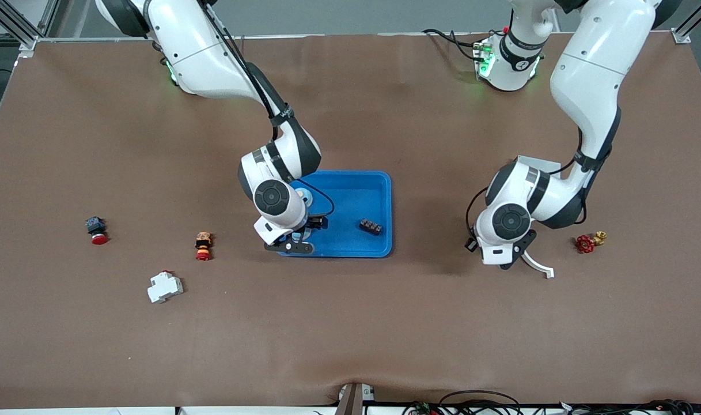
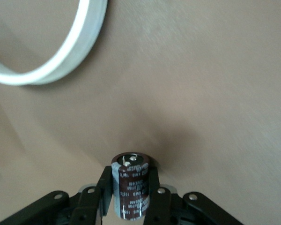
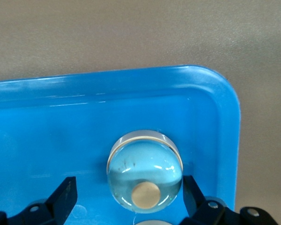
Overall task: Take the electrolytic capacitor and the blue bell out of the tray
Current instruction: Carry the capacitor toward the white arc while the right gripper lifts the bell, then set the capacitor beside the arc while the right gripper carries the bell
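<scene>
The blue tray (image 1: 379,190) sits on the brown surface (image 1: 350,323) between the two arms, and it holds three things: a small dark terminal block (image 1: 371,226) lying near its corner toward the left arm's end, and the bell (image 3: 144,169), a shiny domed one with a round button on top, resting on the tray floor close to the corner toward the right arm's end, with another round thing beside it. The right hand (image 1: 302,232) hangs low over that corner with its fingers (image 3: 65,197) spread wide, one on each side of the bell and clear of it. The left hand (image 1: 514,259) is over bare surface well apart from the tray, clamped on the capacitor (image 2: 131,185) (a dark brown can with pale lettering), which stands between its fingers. Just beside this hand toward the left arm's end lies a red-handled valve (image 1: 588,242). Well off toward the right arm's end lie an orange push button (image 1: 203,245), a red emergency button (image 1: 96,229) and a white circuit breaker (image 1: 165,286).
</scene>
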### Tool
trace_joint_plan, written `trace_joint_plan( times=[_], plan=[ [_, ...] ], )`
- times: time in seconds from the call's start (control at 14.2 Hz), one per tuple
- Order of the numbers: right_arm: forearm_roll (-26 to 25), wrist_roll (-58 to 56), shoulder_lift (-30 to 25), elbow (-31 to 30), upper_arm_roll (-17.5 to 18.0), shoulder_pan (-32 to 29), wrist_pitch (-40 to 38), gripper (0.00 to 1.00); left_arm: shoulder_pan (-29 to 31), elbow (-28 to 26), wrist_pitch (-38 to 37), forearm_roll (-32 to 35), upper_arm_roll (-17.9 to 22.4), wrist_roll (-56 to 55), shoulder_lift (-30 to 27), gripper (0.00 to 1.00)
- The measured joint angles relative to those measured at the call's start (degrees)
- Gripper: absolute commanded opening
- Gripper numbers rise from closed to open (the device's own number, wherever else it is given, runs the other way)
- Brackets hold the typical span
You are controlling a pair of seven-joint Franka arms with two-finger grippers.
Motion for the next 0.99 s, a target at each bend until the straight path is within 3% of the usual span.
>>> trace_joint_plan(
  times=[0.49, 0.56, 0.64, 0.71, 0.78, 0.85, 0.92, 0.99],
  plan=[
    [-0.1, 0.0, 0.9, -0.1, -0.2, 0.0, 2.4, 1.0, 2.3, -2.5, -0.5, 4.9, -0.2, 0.0, -1.5, 0.0],
    [-0.1, 0.0, 0.9, -0.1, -0.2, 0.0, 2.4, 1.0, 2.9, -2.7, -0.5, 4.9, -0.2, 0.0, -1.6, 0.04],
    [-0.1, 0.0, 1.0, -0.1, -0.2, 0.0, 2.4, 0.95, 3.4, -2.7, -0.5, 5.0, -0.2, 0.0, -1.6, 0.18],
    [-0.1, 0.0, 1.1, -0.1, -0.2, 0.0, 2.4, 0.67, 3.7, -2.6, -0.5, 5.0, -0.2, -0.1, -1.6, 0.38],
    [-0.1, 0.0, 1.1, -0.1, -0.2, 0.0, 2.4, 0.54, 3.9, -2.5, -0.4, 5.0, -0.1, -0.1, -1.6, 0.78],
    [-0.1, 0.0, 1.1, -0.1, -0.2, 0.0, 2.4, 0.38, 3.8, -2.3, -0.3, 5.0, -0.2, -0.2, -1.6, 1.0],
    [-0.1, 0.0, 1.1, -0.1, -0.2, 0.0, 2.3, 0.23, 3.7, -2.0, -0.2, 5.0, -0.2, -0.6, -1.6, 1.0],
    [-0.1, 0.0, 1.1, -0.1, -0.2, 0.0, 2.3, 0.14, 3.6, -1.6, -0.2, 5.0, -0.2, -1.1, -1.6, 1.0]
  ],
)
